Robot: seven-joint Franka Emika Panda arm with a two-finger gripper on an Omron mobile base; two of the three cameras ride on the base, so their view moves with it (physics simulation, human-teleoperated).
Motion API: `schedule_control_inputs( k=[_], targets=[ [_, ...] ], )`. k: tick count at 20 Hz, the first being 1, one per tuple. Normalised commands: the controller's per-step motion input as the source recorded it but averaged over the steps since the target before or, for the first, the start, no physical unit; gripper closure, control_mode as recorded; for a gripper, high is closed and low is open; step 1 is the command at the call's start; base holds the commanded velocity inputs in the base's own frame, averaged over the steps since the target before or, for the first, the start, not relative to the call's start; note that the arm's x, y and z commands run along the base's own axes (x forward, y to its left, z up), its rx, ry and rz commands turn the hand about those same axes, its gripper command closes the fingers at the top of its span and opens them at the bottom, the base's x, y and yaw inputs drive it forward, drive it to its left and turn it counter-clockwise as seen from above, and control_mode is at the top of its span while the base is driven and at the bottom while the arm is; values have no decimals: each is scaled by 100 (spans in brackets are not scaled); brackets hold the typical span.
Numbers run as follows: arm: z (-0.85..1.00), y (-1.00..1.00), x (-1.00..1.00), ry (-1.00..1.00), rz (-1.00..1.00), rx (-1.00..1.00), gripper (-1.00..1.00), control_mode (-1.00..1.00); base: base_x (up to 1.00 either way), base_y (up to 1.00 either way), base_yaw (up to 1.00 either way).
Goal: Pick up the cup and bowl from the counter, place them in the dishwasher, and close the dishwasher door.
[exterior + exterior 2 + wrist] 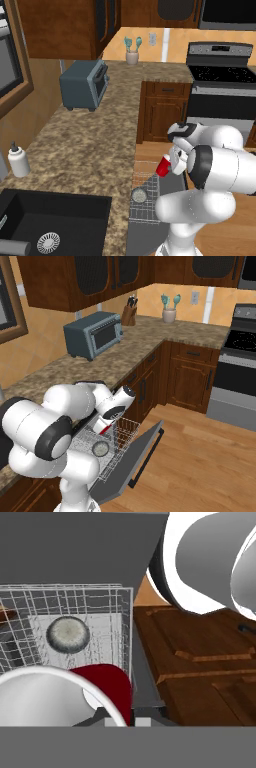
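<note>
My gripper is shut on the red cup, which hangs tilted just above the dishwasher's grey wire rack. In the hand view the cup fills the lower left, its white inside towards the camera. The small grey bowl lies in the rack, below and to the left of the cup. From the right side the cup shows as a red sliver under the hand, with the bowl beneath it. The dishwasher door is folded down and open.
On the speckled counter stand a blue-grey toaster, a white soap bottle and a jar of utensils. A black sink sits at the near left. The stove is at the far right, past wooden floor.
</note>
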Motion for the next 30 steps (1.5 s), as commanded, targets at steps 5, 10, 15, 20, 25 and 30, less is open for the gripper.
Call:
schedule_control_inputs(
  k=[5,10,15,20,25,30],
  targets=[
    [-25,0,18,0,0,2,100,-100,0,0,0],
    [-28,0,17,0,0,1,100,-100,0,0,0],
    [-27,0,13,0,0,1,100,-100,0,0,0],
    [-19,0,10,0,0,1,100,-100,0,0,0],
    [-21,0,8,0,0,0,100,-100,0,0,0],
    [-21,4,10,0,0,0,100,-100,0,0,0]
  ],
)
